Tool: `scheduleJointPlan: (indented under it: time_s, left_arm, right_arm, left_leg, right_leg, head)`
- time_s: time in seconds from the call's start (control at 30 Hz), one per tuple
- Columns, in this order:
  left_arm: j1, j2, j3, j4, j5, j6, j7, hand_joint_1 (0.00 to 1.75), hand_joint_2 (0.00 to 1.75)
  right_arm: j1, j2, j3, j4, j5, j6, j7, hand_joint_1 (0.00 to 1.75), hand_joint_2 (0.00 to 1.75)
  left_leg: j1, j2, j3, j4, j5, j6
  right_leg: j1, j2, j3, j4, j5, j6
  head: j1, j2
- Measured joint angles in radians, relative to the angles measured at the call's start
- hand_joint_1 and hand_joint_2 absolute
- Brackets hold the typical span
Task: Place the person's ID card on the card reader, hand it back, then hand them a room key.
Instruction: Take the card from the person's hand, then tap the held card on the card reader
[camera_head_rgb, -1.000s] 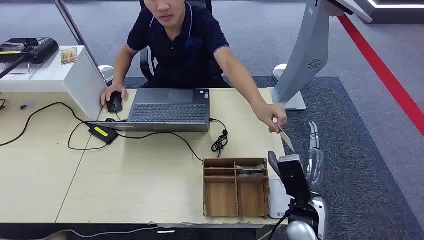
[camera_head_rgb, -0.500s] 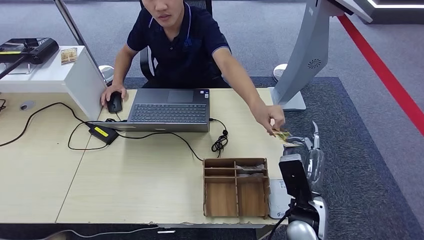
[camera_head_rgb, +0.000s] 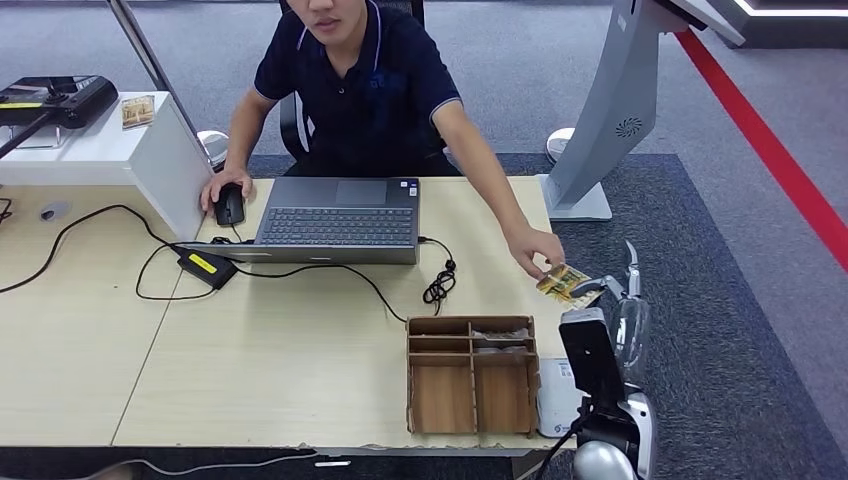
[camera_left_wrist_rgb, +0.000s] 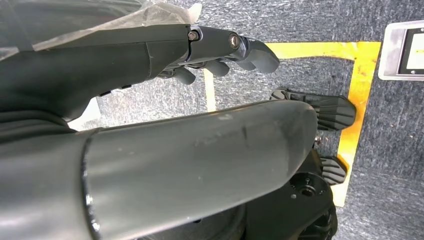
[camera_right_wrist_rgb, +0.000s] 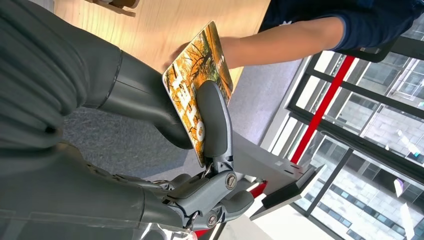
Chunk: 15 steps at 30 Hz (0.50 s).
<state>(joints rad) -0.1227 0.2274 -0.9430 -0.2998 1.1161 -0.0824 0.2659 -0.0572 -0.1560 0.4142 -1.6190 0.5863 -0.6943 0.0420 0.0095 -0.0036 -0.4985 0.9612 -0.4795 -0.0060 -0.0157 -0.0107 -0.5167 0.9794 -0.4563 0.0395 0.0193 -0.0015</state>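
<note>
ID card (camera_right_wrist_rgb: 200, 85) sits pinched between thumb and fingers of the right hand (camera_right_wrist_rgb: 200, 150), just beyond the wooden organiser's (camera_head_rgb: 470, 375) far right corner, while the person's hand (camera_head_rgb: 535, 252) also grips it (a shared hold). Pulling away early could tug it loose.
</note>
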Motion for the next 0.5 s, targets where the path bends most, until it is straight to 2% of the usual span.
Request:
scheduleJointPlan:
  time_s: [0.3, 0.5]
  left_arm:
    - [0.0, 0.002, 0.0, 0.0, -0.001, -0.002, 0.0, 0.0, 0.0]
    - [0.0, 0.003, 0.0, 0.0, -0.003, -0.002, 0.0, 0.0, 0.0]
  right_arm:
    - [0.004, 0.0, -0.017, 0.019, 0.006, 0.0, 0.006, 1.75, 1.75]
    - [0.014, 0.0, -0.063, 0.1, -0.024, 0.0, -0.001, 1.75, 1.75]
  left_leg:
    - [0.0, 0.0, 0.0, 0.0, 0.0, 0.0]
    - [0.0, 0.0, 0.0, 0.0, 0.0, 0.0]
  right_leg:
    - [0.0, 0.0, 0.0, 0.0, 0.0, 0.0]
    - [0.0, 0.0, 0.0, 0.0, 0.0, 0.0]
  head:
    - [0.0, 0.0]
    - [0.0, 0.0]
